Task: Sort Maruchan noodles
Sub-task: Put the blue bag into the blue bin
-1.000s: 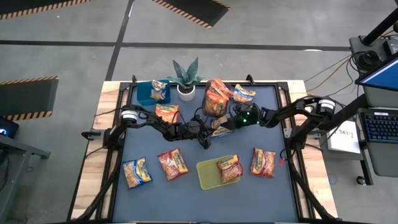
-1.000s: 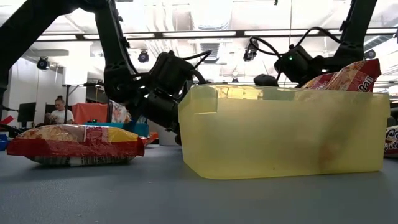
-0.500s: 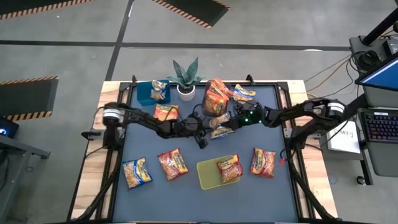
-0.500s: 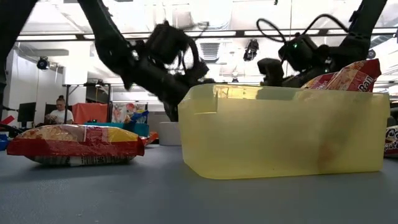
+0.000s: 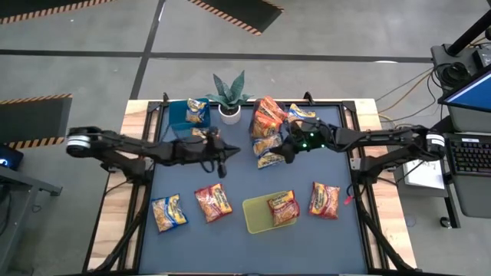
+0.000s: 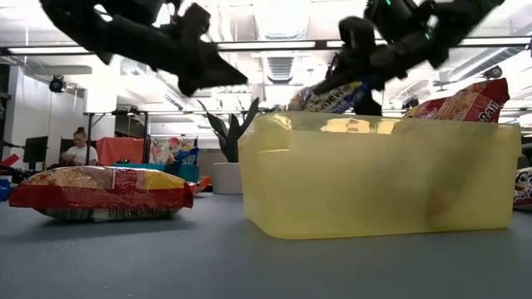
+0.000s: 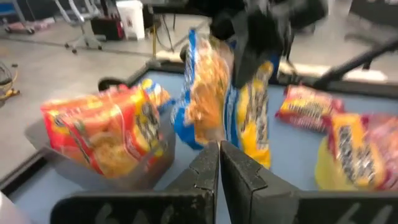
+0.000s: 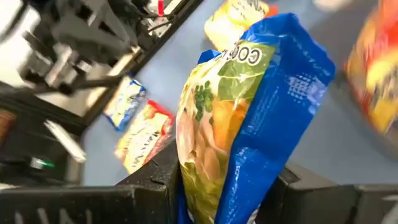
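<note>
A blue-and-yellow Maruchan noodles packet (image 8: 249, 118) hangs in the air with my right gripper (image 5: 285, 152) shut on it, next to the dark clear bin (image 5: 268, 123) that holds orange packets. My left gripper (image 5: 225, 153) hovers shut and empty over the table's middle left, facing that packet (image 7: 211, 93). Other packets lie flat on the table: a blue-yellow one (image 5: 167, 212), a red one (image 5: 213, 203) and another red one (image 5: 324, 199). One more red packet (image 5: 282, 208) leans in the yellow-green bin (image 5: 255, 215). My right gripper pinches the blue-and-yellow packet between its two fingers (image 8: 163, 180), which press on its two flat faces near one end (image 8: 214, 165). The fingers reach in from the table's right side, slanting slightly down. The packet is lifted clear of the table and droops below the fingers (image 7: 249, 124).
A blue bin (image 5: 184, 115) with one packet stands at the far left beside a potted plant (image 5: 229, 96). A yellow packet (image 5: 301, 115) lies at the far edge. An orange packet (image 5: 203, 135) lies under the left arm. Open mat lies along the near edge.
Both grippers have risen from near the table. My left gripper has drawn back toward the table's left edge, staying shut. My right gripper has gone up with the blue-and-yellow packet, which now hangs clear of the table.
</note>
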Robot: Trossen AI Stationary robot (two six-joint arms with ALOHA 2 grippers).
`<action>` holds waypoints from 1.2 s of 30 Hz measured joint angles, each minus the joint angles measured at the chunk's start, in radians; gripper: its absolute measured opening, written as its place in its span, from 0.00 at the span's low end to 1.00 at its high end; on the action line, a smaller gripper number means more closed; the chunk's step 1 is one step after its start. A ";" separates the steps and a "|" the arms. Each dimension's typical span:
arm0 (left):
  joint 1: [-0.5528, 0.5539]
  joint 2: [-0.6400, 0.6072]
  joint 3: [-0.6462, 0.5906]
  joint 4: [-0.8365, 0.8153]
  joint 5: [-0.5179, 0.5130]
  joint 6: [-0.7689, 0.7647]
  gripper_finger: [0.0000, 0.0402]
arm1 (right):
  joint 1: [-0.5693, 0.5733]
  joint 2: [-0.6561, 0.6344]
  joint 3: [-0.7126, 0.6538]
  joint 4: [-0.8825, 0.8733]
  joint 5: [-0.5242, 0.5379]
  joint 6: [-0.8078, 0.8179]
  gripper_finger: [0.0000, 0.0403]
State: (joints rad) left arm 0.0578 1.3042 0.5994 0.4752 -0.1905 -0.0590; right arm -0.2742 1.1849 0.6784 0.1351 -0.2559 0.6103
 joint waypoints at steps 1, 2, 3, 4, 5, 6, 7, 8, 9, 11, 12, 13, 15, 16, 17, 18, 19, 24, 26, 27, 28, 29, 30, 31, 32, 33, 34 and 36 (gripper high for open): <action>0.000 -0.025 -0.009 0.012 0.000 -0.009 0.01 | 0.009 0.005 0.034 -0.044 0.017 -0.045 0.30; 0.000 -0.048 -0.017 0.027 0.000 -0.014 0.01 | 0.019 0.014 0.067 -0.089 0.032 -0.093 0.30; 0.000 -0.068 -0.026 0.036 0.002 -0.018 0.03 | 0.031 0.028 0.097 -0.112 0.048 -0.142 0.30; 0.000 -0.083 -0.034 0.055 0.017 -0.019 0.04 | 0.039 0.040 0.123 -0.123 0.050 -0.189 0.30; 0.000 -0.094 -0.039 0.074 0.043 -0.020 0.06 | 0.047 0.050 0.148 -0.139 0.051 -0.238 0.30; 0.000 -0.102 -0.045 0.086 0.075 -0.020 0.09 | 0.058 0.061 0.169 -0.151 0.050 -0.285 0.30; 0.000 -0.108 -0.047 0.095 0.105 -0.020 0.11 | 0.068 0.075 0.194 -0.157 0.050 -0.319 0.30; 0.000 -0.109 -0.047 0.105 0.133 -0.020 0.15 | 0.075 0.089 0.220 -0.161 0.048 -0.346 0.30; 0.000 -0.107 -0.047 0.112 0.157 -0.021 0.18 | 0.082 0.103 0.241 -0.176 0.046 -0.372 0.30; 0.000 -0.088 -0.042 0.137 0.182 -0.022 0.27 | 0.102 0.138 0.286 -0.200 0.047 -0.431 0.30; 0.000 -0.072 -0.042 0.159 0.182 -0.021 0.31 | 0.111 0.158 0.309 -0.213 0.048 -0.463 0.30; 0.000 -0.052 -0.042 0.193 0.182 -0.021 0.35 | 0.121 0.176 0.331 -0.231 0.049 -0.492 0.30; 0.000 -0.018 -0.041 0.250 0.182 -0.020 0.44 | 0.137 0.210 0.376 -0.273 0.048 -0.536 0.30; 0.000 -0.001 -0.041 0.275 0.182 -0.013 0.48 | 0.145 0.228 0.398 -0.288 0.047 -0.552 0.30; 0.000 0.017 -0.041 0.299 0.182 -0.003 0.52 | 0.150 0.240 0.418 -0.304 0.047 -0.558 0.30; 0.000 0.033 -0.041 0.310 0.183 0.006 0.55 | 0.153 0.253 0.435 -0.326 0.046 -0.566 0.30; 0.000 0.051 -0.041 0.316 0.187 0.014 0.58 | 0.158 0.267 0.452 -0.342 0.047 -0.573 0.30; 0.002 0.134 -0.041 0.374 0.204 0.024 0.66 | 0.168 0.310 0.505 -0.374 0.048 -0.587 0.30; 0.004 0.161 -0.041 0.396 0.203 0.024 0.66 | 0.168 0.314 0.510 -0.373 0.047 -0.594 0.30; 0.004 0.170 -0.041 0.399 0.203 0.021 0.66 | 0.168 0.314 0.512 -0.371 0.047 -0.594 0.30; 0.004 0.180 -0.041 0.408 0.203 0.018 0.66 | 0.168 0.314 0.512 -0.369 0.047 -0.593 0.30; 0.004 0.189 -0.041 0.418 0.203 0.017 0.66 | 0.168 0.314 0.511 -0.369 0.047 -0.588 0.30; 0.004 0.196 -0.041 0.418 0.203 0.014 0.65 | 0.168 0.314 0.510 -0.371 0.047 -0.587 0.30; 0.004 0.204 -0.042 0.415 0.203 0.011 0.64 | 0.168 0.314 0.510 -0.372 0.048 -0.586 0.30; 0.004 0.215 -0.042 0.418 0.202 0.007 0.63 | 0.168 0.314 0.509 -0.371 0.048 -0.586 0.30; 0.004 0.223 -0.042 0.420 0.202 0.005 0.62 | 0.168 0.314 0.509 -0.370 0.048 -0.585 0.30; 0.004 0.227 -0.042 0.420 0.202 0.000 0.60 | 0.168 0.314 0.508 -0.370 0.048 -0.585 0.30; 0.004 0.232 -0.042 0.426 0.202 -0.003 0.55 | 0.168 0.314 0.507 -0.370 0.049 -0.585 0.30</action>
State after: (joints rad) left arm 0.0616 1.5364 0.5571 0.9011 0.0111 -0.0616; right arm -0.1066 1.4990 1.1856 -0.2344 -0.2074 0.0249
